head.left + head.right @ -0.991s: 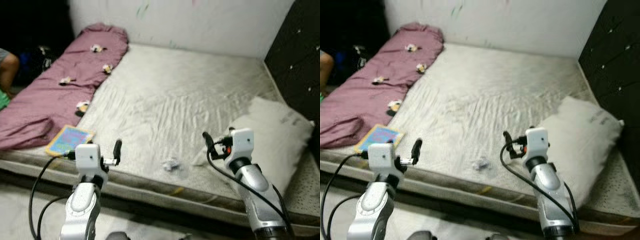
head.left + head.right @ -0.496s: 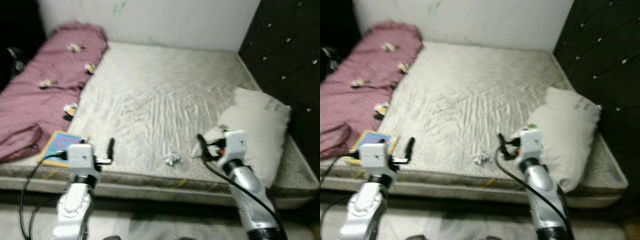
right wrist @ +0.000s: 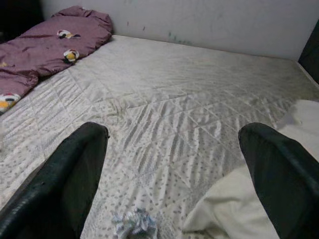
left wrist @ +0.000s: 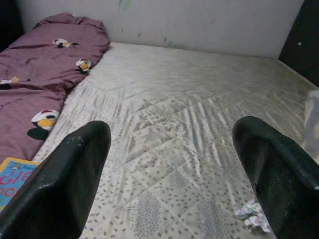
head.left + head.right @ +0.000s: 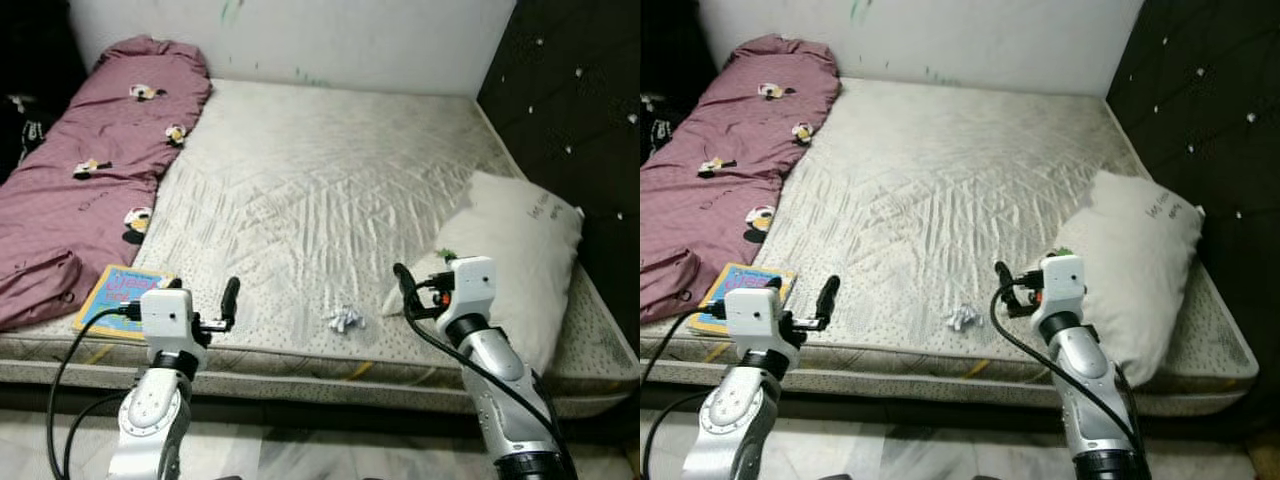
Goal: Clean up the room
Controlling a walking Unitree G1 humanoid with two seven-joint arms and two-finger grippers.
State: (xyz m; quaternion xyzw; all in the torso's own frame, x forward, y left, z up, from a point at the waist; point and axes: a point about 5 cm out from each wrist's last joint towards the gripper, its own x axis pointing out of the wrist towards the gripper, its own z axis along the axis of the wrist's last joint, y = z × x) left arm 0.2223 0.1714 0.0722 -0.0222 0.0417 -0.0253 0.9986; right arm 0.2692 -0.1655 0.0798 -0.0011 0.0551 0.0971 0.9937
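I have the bed (image 5: 330,180) square in front of me, its pale quilted mattress bare except along the edges. The crumpled scrap of paper (image 5: 346,319) lies near the front edge of the mattress, between my two arms and a little closer to the right one. My left end effector (image 5: 231,298) is held up over the front edge of the bed, and from the head views I see it only as a single dark finger edge-on; its wrist view shows what they cannot, both fingers (image 4: 65,189) spread wide with nothing between them. The right end effector (image 5: 402,282) hovers just in front of the white pillow (image 5: 515,250), and its wrist view likewise shows the fingers (image 3: 70,184) wide apart and empty, with the paper scrap (image 3: 133,222) low between them and a corner of the pillow beside it. The head views give me the things at my left: a purple duvet (image 5: 95,170) with small cartoon prints bunched along the mattress's left side, and a colourful children's book (image 5: 124,288) flat near the front left corner, just beside the duvet. The dark padded headboard (image 5: 570,110) stands on the right.
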